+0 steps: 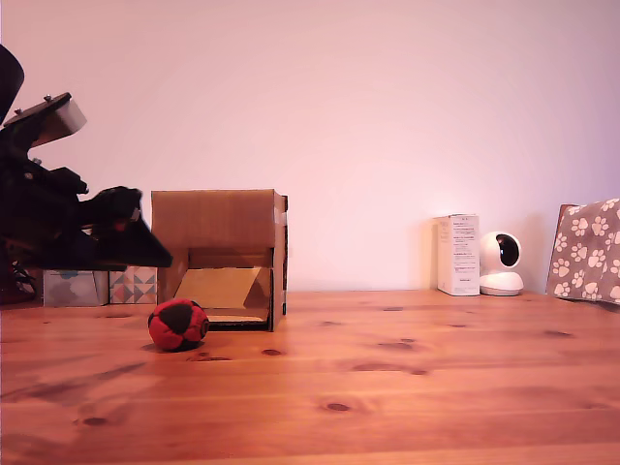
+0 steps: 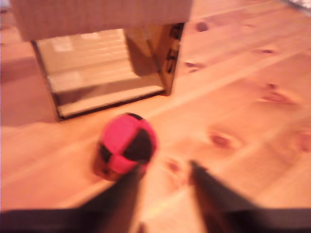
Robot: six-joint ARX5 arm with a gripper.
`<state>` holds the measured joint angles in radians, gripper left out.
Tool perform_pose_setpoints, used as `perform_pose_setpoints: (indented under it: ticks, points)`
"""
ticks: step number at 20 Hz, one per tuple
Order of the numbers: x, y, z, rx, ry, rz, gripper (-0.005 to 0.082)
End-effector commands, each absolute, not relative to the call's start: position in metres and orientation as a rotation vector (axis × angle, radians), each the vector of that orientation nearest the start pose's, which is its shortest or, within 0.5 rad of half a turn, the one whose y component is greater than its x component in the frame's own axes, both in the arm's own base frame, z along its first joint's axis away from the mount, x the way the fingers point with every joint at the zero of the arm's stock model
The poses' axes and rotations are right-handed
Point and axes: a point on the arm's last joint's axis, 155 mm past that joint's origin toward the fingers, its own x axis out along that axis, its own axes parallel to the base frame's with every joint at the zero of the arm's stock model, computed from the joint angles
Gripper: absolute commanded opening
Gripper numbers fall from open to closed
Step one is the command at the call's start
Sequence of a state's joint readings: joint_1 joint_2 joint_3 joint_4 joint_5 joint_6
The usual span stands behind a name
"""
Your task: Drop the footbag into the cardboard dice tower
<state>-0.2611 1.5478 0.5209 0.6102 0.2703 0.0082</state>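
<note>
Footbag (image 1: pixel 177 325) on the table (image 1: pixel 407 378), just in front of the tower (image 1: pixel 223 254) opening, near its corner on the exterior view's left. Gripper (image 2: pixel 165 170) above the table beside the footbag, fingers (image 2: pixel 127 187) parted, grasping nothing. Blurred in wrist view.

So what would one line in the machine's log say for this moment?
stage: approach | footbag: on table, before cardboard dice tower | gripper: open, empty, fingers near footbag

Exterior view low, table-level, frontal; wrist view looks down close; both share footbag (image 1: pixel 177 325).
</note>
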Motion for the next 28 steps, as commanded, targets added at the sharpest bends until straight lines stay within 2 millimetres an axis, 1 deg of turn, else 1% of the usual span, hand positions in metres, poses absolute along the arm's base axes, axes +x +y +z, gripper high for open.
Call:
perform_pose_setpoints:
  ticks: [1, 6, 9, 12, 14, 16, 17, 18, 19, 21, 22, 23, 26, 28]
  points:
    - [0.392, -0.157, 0.077, 0.028, 0.442, -0.531, 0.0747]
    - [0.415, -0.163, 0.065, 0.035, 0.460, -0.532, 0.0747]
    - [0.432, -0.167, 0.055, 0.052, 0.474, -0.535, 0.0747]
    - [0.445, -0.171, 0.039, 0.056, 0.513, -0.537, 0.0747]
    - [0.449, -0.174, 0.024, 0.052, 0.565, -0.548, 0.0746]
    - [0.452, -0.175, 0.014, 0.051, 0.610, -0.546, 0.0737]
    - [0.453, -0.175, 0.014, 0.051, 0.619, -0.546, 0.0701]
    - [0.454, -0.175, 0.015, 0.051, 0.625, -0.544, 0.0615]
    - [0.455, -0.175, 0.015, 0.051, 0.631, -0.543, 0.0487]
    - [0.455, -0.175, 0.013, 0.050, 0.658, -0.541, 0.0183]
    - [0.455, -0.175, 0.014, 0.049, 0.669, -0.541, 0.0092]
    - [0.455, -0.175, 0.016, 0.049, 0.677, -0.541, 0.0059]
    - [0.449, -0.174, 0.029, 0.048, 0.691, -0.544, 0.0059]
    - [0.441, -0.172, 0.045, 0.048, 0.701, -0.543, 0.0059]
